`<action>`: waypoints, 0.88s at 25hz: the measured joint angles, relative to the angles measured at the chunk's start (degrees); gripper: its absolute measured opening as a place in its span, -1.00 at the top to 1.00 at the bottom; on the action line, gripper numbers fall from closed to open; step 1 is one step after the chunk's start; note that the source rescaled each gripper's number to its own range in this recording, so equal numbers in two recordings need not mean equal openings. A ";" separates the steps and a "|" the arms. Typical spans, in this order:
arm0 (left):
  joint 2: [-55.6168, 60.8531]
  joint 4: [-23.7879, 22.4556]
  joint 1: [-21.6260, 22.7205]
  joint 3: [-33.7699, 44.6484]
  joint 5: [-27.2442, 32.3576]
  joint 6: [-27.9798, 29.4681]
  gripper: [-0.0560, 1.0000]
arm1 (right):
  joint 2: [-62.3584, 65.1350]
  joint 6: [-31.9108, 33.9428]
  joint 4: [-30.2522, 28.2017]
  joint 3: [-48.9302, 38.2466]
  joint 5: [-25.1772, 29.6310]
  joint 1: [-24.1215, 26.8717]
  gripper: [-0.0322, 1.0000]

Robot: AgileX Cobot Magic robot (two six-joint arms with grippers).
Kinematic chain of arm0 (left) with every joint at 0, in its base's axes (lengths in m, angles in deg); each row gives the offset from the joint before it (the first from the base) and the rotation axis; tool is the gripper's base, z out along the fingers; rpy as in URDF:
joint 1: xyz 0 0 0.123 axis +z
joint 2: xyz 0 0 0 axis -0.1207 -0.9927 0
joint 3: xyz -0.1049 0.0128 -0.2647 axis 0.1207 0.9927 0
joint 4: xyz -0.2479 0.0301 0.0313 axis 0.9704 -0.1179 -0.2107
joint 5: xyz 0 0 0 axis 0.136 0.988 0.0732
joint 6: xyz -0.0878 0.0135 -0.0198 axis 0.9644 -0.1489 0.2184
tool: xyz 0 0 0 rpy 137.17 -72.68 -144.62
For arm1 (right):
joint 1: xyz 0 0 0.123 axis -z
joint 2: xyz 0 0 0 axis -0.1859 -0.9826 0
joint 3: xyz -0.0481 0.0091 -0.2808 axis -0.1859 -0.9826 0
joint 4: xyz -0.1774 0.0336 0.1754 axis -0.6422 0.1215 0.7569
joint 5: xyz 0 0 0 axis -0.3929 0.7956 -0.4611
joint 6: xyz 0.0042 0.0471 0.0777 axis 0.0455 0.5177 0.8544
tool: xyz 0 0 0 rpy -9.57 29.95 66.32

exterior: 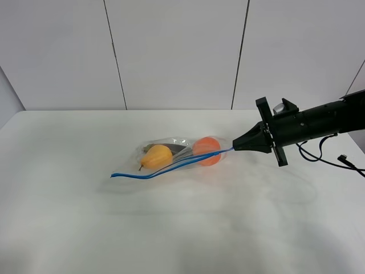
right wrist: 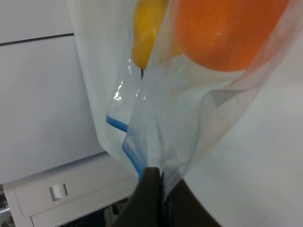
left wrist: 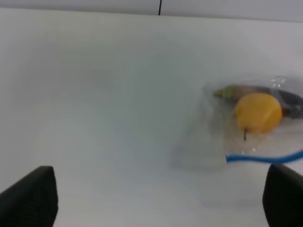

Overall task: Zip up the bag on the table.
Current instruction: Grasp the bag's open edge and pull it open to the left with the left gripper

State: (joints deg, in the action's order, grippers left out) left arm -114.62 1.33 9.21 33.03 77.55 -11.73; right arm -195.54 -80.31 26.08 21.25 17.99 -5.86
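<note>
Surface: white table (exterior: 63, 228), panelled wall (exterior: 171, 51) behind.
Bag (exterior: 177, 153): frame centre, zip strip (exterior: 149, 173) part-open.
R gripper (exterior: 235, 147): clamped on bag's right corner.
L gripper (left wrist: 158, 196): spread wide, empty.
Tip: hold R taut; L pinches strip, slides along.

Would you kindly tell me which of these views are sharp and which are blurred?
Exterior high: sharp and evenly lit, a faint shadow under the bag. Left wrist: soft throughout, the pear and blue zip strip hazy. Right wrist: the orange fairly clear, the right fingers blurred.
</note>
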 joint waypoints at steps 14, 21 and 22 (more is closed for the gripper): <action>-26.83 13.09 -3.68 -4.76 -6.53 -61.81 -0.96 | 0.00 0.00 0.00 0.00 0.00 0.00 0.94; -30.83 22.75 -16.78 -3.97 -12.03 -71.29 -0.95 | 0.00 -0.17 0.00 0.00 0.00 0.00 0.94; -31.21 22.84 -19.37 -3.17 -13.70 -71.16 -0.95 | 0.00 -0.17 0.00 0.00 0.00 0.00 0.94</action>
State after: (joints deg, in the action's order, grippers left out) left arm -145.83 24.17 -10.16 29.85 63.84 -82.89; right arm -195.54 -80.48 26.08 21.25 17.99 -5.86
